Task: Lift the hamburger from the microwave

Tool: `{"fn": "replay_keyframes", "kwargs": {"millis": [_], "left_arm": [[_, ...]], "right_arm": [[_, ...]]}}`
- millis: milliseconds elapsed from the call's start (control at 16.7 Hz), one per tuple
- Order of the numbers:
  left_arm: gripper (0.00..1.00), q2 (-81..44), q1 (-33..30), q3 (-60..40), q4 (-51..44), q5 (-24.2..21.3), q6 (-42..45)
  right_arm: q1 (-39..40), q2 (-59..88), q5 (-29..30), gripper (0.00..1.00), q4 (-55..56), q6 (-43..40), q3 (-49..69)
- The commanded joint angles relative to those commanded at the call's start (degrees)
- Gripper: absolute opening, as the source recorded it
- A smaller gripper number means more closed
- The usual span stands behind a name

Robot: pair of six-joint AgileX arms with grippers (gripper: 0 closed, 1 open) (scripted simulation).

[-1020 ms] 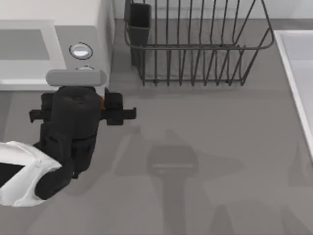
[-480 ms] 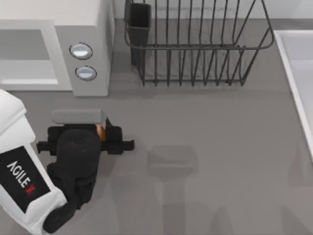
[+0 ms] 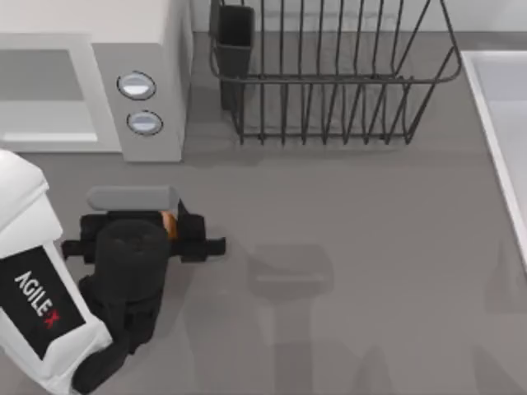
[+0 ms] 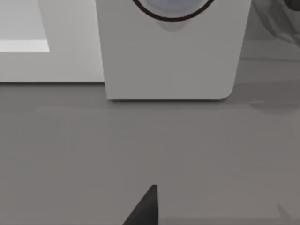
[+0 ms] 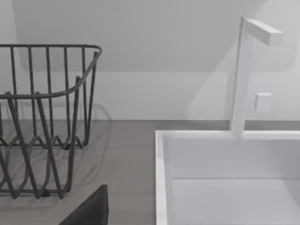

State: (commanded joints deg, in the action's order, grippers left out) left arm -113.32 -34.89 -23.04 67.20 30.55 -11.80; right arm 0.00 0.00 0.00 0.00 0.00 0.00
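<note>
In front of the microwave [image 3: 152,86] — left gripper [image 3: 169,224] clasps the hamburger [image 3: 169,222]

Looking out over a grey countertop [image 5: 126,154] toward a pale back wall [image 5: 154,47]. Showing a white sink basin [image 5: 225,159], with a white square-section faucet [image 5: 246,70] rising from its far rim and a small white square block [image 5: 263,101] sitting just beside the faucet's post. Standing apart from the sink, across bare countertop: a black wire dish rack [image 5: 44,117]. Poking in near the sink's closest corner: a dark gripper finger [image 5: 91,211].
</note>
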Motion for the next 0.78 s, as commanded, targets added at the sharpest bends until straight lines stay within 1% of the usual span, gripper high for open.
{"fn": "replay_keyframes", "kwargs": {"millis": [600,660,780], "left_arm": [[0.98,0.0,0.0,0.0,0.0,0.0,0.0],[1.00,0.0,0.0,0.0,0.0,0.0,0.0],[1.00,0.0,0.0,0.0,0.0,0.0,0.0]], "right_arm": [[0.0,0.0,0.0,1.00,0.0,0.0,0.0],[0.0,0.0,0.0,1.00,0.0,0.0,0.0],[0.0,0.0,0.0,1.00,0.0,0.0,0.0]]}}
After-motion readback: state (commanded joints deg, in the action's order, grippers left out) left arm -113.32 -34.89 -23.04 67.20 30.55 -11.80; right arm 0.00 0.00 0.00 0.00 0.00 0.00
